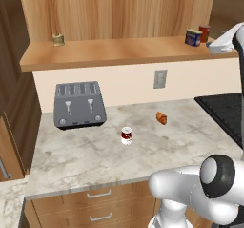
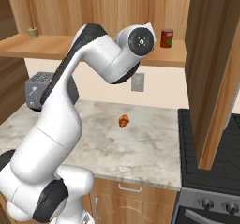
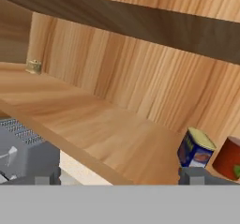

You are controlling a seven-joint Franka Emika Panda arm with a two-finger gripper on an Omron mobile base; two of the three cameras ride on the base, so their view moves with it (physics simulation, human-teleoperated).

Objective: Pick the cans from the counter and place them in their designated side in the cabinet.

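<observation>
The dark blue can (image 1: pixel 193 37) with its yellow top stands upright at the right end of the cabinet shelf (image 1: pixel 124 53), beside a dark red can (image 1: pixel 204 33). In the hand view the blue can (image 3: pixel 195 149) sits just beyond the right fingertip (image 3: pixel 193 175). My gripper (image 3: pixel 119 180) is open, with nothing between its fingers. It hangs in front of the shelf, and the hand (image 1: pixel 223 43) sits just left of the two cans. The red-and-white can (image 1: pixel 126 135) stands upright on the counter (image 1: pixel 95 155), in front of the toaster.
A grey toaster (image 1: pixel 80 104) stands at the counter's back left, and a croissant (image 1: pixel 161 118) lies right of centre. An olive-tan can (image 1: pixel 58 39) occupies the shelf's far left end. A black stove (image 1: pixel 224 112) borders the counter on the right. A wall outlet (image 1: pixel 160 78) is below the shelf.
</observation>
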